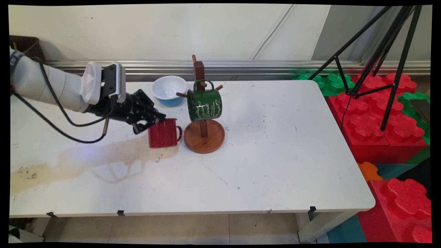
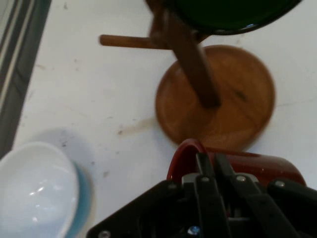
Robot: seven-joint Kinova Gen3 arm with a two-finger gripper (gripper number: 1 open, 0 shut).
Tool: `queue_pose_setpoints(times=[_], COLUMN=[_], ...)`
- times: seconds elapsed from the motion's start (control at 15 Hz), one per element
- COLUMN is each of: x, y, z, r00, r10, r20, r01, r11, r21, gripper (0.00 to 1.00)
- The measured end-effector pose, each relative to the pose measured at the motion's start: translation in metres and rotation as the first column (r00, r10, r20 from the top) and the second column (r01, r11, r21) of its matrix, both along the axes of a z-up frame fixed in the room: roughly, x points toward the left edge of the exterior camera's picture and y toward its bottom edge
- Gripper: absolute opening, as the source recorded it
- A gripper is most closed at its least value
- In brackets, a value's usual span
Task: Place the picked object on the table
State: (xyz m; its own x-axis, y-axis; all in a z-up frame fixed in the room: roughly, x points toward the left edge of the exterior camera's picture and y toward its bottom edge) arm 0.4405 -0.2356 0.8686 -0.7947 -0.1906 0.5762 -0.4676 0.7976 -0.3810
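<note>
- Main view: we see the pincer (image 1: pixel 159 121) at the left rim of the red mug (image 1: pixel 164 133), which it holds tipped, mouth toward the far side.
- Hand view: we see the two fingers (image 2: pixel 207 171) pressed close together over the mug's rim, clamping its wall.
- Just right of the mug stands a wooden mug tree (image 1: pixel 204 132), a green mug (image 1: pixel 204 104) hanging from it.
- A white and blue bowl (image 1: pixel 169 90) sits near the far edge.

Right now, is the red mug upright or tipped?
Tipped: the red enamel mug is held on its side over the white table, rim toward the far edge, handle sideways.
</note>
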Motion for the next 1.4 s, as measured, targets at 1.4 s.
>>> queue_pose_setpoints(times=[1.4], x=[0.024], y=[-0.044], z=[-0.017], r00=[0.976], r10=[-0.046], r20=[0.215], r01=[0.057], r11=[0.997], r21=[-0.045], gripper=[0.0])
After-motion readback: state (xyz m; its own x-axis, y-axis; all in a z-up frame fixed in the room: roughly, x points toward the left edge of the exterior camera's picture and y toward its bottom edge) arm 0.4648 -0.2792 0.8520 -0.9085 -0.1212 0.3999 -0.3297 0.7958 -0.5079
